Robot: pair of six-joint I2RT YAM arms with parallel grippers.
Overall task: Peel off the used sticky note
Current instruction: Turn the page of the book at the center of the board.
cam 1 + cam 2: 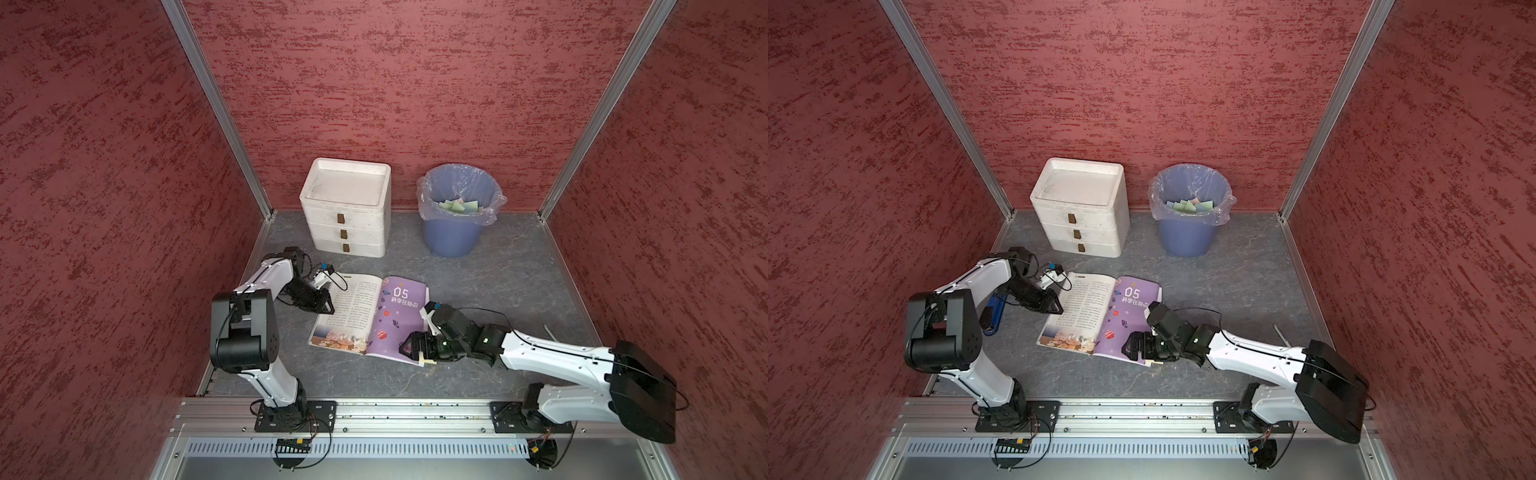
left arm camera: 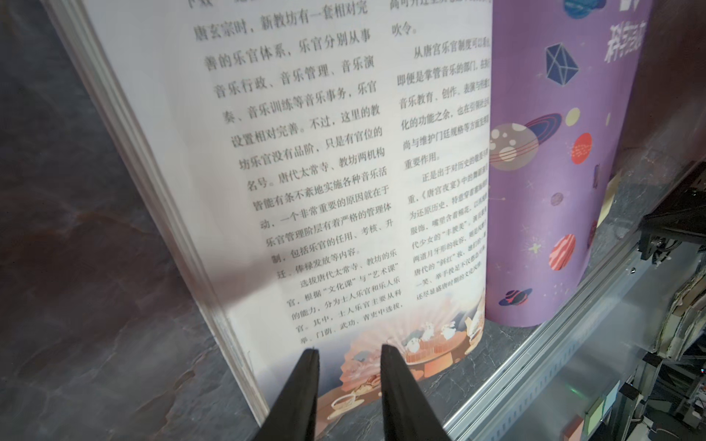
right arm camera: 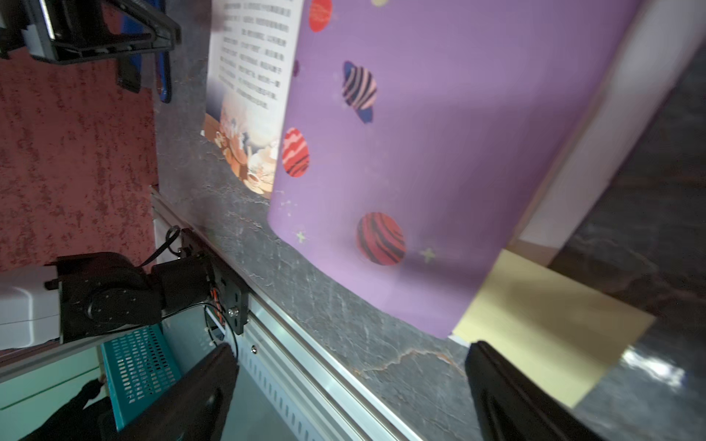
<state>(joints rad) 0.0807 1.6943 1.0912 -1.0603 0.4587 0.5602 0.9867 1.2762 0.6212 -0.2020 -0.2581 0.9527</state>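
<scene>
Right hand (image 3: 349,349), spread wide and empty, sits just beside the yellow sticky note (image 3: 554,328), which protrudes from under the purple page (image 3: 439,152) at the near right corner of the open book (image 1: 369,316). Left hand (image 2: 347,349), tips narrowly apart and empty, is over the left page (image 2: 305,152).

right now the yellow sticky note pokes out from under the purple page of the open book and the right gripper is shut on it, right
No: the right gripper is open, jaws spread wide and not closed on the yellow sticky note, as the right wrist view shows. The note does poke out from under the purple page of the open book.
</scene>
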